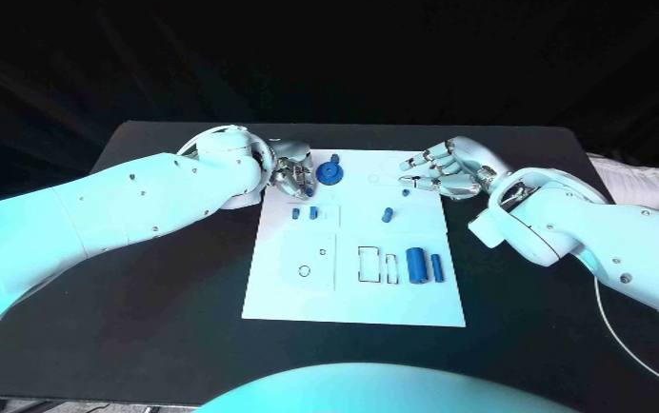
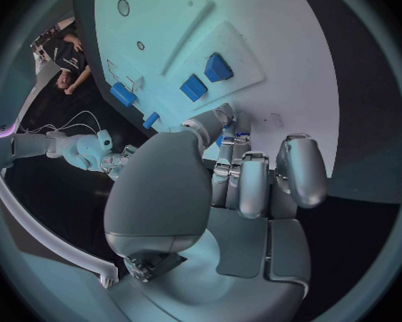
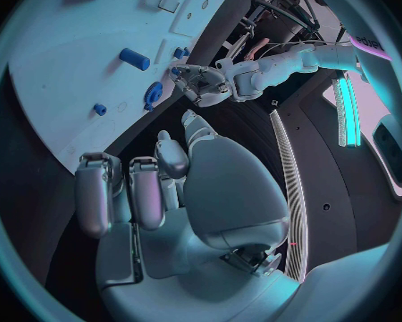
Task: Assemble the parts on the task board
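The left hand (image 1: pixel 286 173), fingers pinching a small blue plastic part (image 1: pixel 329 173), could drop it through a shallow grip; the right hand (image 1: pixel 447 170) hovers with fingers curled, empty.

A black table (image 1: pixel 165 289) carried a white task board (image 1: pixel 295 289), which lay flat at the middle of its surface. The board's long edges ran front to back.

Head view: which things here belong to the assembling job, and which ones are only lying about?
Belong to the job:
task board
round blue part
two small blue blocks
blue peg
two blue cylinders
left robot hand
right robot hand

Only lying about:
black table
white cable
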Robot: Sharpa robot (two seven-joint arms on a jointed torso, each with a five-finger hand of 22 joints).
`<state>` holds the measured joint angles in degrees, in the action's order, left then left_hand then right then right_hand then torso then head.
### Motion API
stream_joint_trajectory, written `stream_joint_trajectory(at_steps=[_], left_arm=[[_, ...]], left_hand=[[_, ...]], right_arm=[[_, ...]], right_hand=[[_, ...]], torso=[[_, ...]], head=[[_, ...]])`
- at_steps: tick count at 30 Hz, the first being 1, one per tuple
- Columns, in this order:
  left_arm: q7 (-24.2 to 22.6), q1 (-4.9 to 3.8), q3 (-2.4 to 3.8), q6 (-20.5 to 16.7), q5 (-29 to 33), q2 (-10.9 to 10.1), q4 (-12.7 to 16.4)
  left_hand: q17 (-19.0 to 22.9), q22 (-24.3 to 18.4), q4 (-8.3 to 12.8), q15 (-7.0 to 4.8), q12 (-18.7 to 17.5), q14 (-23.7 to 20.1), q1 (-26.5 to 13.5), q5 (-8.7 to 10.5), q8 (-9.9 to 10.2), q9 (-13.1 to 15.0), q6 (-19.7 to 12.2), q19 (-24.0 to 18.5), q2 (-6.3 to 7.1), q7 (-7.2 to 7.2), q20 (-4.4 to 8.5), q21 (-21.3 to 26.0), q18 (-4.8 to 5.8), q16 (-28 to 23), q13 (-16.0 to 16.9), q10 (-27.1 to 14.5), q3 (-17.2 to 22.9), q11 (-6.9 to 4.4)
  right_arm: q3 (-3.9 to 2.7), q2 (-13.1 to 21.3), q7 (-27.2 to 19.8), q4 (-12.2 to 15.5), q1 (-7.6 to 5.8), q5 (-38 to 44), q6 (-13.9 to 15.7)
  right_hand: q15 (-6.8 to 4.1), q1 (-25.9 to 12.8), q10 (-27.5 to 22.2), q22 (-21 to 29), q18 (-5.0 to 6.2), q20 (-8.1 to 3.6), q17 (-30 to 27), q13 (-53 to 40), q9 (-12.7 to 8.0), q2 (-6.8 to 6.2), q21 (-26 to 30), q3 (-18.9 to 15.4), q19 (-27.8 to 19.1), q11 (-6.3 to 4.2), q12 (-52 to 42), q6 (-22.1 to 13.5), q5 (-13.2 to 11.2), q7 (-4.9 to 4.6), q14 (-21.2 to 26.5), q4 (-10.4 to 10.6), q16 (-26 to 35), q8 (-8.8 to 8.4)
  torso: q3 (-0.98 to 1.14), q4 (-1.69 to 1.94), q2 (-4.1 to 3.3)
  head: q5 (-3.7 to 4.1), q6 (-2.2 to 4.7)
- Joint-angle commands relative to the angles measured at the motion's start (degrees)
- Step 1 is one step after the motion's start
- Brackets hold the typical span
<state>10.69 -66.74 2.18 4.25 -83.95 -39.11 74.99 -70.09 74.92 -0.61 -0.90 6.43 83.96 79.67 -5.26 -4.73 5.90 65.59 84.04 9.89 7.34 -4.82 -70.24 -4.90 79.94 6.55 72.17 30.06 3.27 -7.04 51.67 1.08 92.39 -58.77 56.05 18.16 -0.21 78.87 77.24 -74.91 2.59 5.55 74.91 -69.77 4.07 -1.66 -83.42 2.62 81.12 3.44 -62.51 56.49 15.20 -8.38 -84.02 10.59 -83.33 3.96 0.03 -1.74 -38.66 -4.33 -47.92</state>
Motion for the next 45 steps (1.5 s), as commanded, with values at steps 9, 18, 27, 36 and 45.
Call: stream_joint_trajectory(at_steps=[9,18,27,36,45], left_arm=[[0.16,0.15,-0.04,0.92,-0.57,0.23,-0.13],[0.31,0.21,-0.04,0.77,-0.60,0.28,-0.23],[0.55,0.35,-0.05,0.69,-0.60,0.32,-0.33],[0.76,0.45,-0.07,1.03,-0.60,0.37,-0.61],[0.74,0.51,-0.08,0.76,-0.60,0.44,-0.84]], left_hand=[[-0.05,6.04,-0.10,-0.36,-0.38,2.32,-0.48,0.28,-0.15,-0.04,0.27,0.38,0.19,0.01,0.20,0.12,0.83,0.34,0.05,0.21,-0.15,0.07],[-0.04,6.06,-0.06,-0.18,-0.87,2.30,-0.60,0.29,0.35,-0.29,-0.30,0.38,0.30,0.39,0.12,0.16,0.85,0.37,-0.02,-0.11,-0.13,0.34],[0.11,6.14,-0.08,0.18,-1.43,2.24,-0.83,0.28,0.92,-0.66,-1.16,0.41,0.56,1.03,-0.11,0.10,0.91,0.33,-0.09,-0.57,-0.10,0.82],[0.13,6.14,-0.07,0.20,-1.46,2.24,-0.83,0.28,0.94,-0.68,-1.19,0.41,0.55,1.05,-0.12,0.10,0.91,0.32,-0.09,-0.58,-0.08,0.83],[0.20,6.13,-0.07,0.25,-1.52,2.22,-0.85,0.28,0.98,-0.74,-1.29,0.41,0.58,1.14,-0.16,0.13,0.91,0.29,-0.09,-0.61,-0.07,0.89]], right_arm=[[0.00,0.00,-0.46,0.10,0.05,0.18,-0.75],[0.00,-0.04,-0.49,0.09,0.05,0.18,-0.71],[0.00,0.00,-0.48,0.12,0.06,0.18,-0.68],[0.00,0.06,-0.47,0.18,0.06,0.18,-0.65],[0.00,0.11,-0.44,0.22,0.06,0.18,-0.63]], right_hand=[[-0.55,0.02,0.06,-3.33,0.38,0.11,5.05,0.01,-0.01,0.42,0.39,-0.13,-0.27,-0.08,-0.10,0.35,0.04,-0.09,-3.78,-0.07,0.08,0.03],[-0.55,0.02,0.06,-3.33,0.38,0.11,5.05,0.01,-0.01,0.42,0.39,-0.13,-0.27,-0.08,-0.10,0.35,0.04,-0.09,-3.78,-0.07,0.08,0.03],[-0.56,0.03,0.02,-3.31,0.39,0.10,4.97,0.08,-0.02,0.47,0.42,-0.18,-0.28,-0.08,-0.04,0.36,0.03,-0.08,-3.76,-0.05,0.15,0.00],[-0.56,0.03,0.02,-3.31,0.39,0.10,4.97,0.08,-0.02,0.47,0.42,-0.18,-0.28,-0.08,-0.04,0.36,0.03,-0.08,-3.76,-0.05,0.15,0.00],[-0.56,0.03,0.02,-3.31,0.39,0.10,4.97,0.08,-0.02,0.47,0.42,-0.18,-0.28,-0.08,-0.04,0.36,0.03,-0.08,-3.76,-0.05,0.15,0.00]], torso=[[-0.01,0.04,-0.01],[0.00,0.02,-0.03],[0.01,0.02,0.00],[0.02,-0.05,-0.03],[0.00,-0.02,-0.02]], head=[[0.04,-0.06],[-0.05,-0.09],[-0.09,-0.17],[-0.16,-0.24],[-0.06,-0.29]])
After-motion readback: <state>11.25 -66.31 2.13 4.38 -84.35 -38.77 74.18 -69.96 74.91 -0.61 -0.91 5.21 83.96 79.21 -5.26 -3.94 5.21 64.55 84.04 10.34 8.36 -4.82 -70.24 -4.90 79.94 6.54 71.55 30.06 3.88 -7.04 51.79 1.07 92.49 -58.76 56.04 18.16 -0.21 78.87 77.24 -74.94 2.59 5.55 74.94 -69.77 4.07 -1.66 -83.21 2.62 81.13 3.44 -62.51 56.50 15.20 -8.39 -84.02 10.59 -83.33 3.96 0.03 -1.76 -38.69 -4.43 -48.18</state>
